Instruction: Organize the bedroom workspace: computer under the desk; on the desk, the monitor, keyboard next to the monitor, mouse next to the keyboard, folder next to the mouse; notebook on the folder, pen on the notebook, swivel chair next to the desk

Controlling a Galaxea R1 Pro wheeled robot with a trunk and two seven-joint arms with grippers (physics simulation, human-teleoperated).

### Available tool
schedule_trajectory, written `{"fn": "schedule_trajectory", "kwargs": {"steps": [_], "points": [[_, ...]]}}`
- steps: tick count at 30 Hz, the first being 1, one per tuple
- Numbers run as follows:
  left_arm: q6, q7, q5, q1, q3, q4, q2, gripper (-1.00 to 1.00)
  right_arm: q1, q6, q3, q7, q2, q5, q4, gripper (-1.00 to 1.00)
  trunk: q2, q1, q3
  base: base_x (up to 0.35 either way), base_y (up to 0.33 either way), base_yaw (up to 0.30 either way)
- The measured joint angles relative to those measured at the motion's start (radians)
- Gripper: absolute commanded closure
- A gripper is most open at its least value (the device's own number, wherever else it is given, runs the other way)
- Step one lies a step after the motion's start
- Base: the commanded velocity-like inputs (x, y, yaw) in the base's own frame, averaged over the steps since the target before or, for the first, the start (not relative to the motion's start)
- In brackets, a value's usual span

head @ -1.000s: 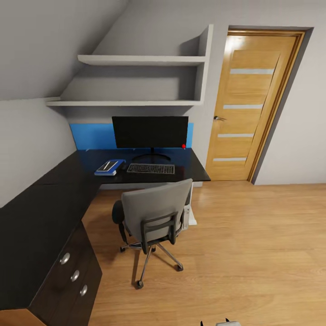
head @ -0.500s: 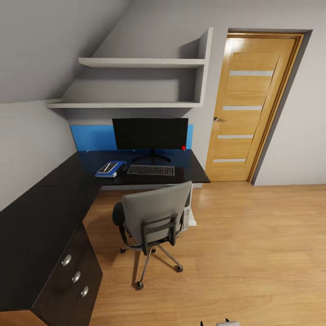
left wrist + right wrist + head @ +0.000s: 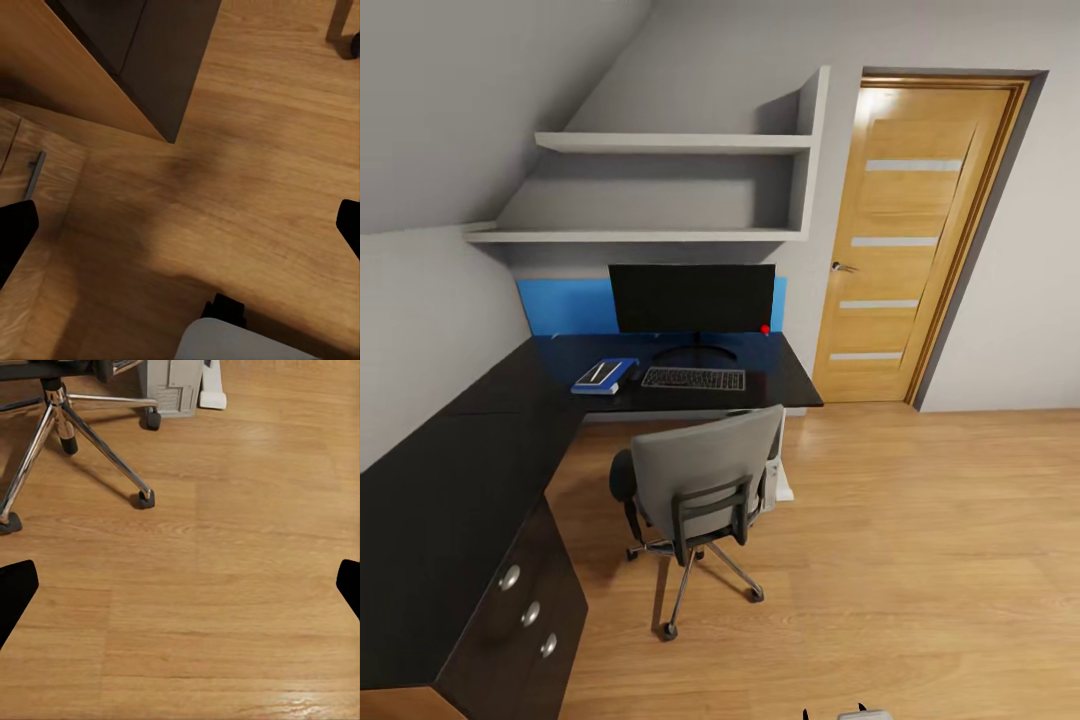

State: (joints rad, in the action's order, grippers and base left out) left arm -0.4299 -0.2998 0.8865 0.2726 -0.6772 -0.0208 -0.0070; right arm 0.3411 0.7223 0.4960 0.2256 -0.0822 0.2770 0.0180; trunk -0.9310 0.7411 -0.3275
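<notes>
The monitor (image 3: 692,297) stood at the back of the black counter (image 3: 480,470), with the keyboard (image 3: 693,378) just in front of it. The folder (image 3: 604,376) lay beside the keyboard, a grey notebook (image 3: 599,373) stacked on it. The chair (image 3: 700,490) was parked at the counter, the white computer (image 3: 175,386) behind its chrome base. Both tools, left (image 3: 180,225) and right (image 3: 180,585), were held with fingers wide apart over the wooden floor (image 3: 920,560), well away from those things.
</notes>
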Motion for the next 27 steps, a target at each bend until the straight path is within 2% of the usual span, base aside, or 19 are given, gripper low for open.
{"fn": "schedule_trajectory", "kwargs": {"steps": [27], "points": [[-0.002,0.0,0.0,0.0,0.0,0.0,-0.002,-1.0,0.0,0.0,0.0,0.0,0.0,0.0,0.0,-1.0,0.0,0.0,0.0,0.0,0.0,0.0]]}}
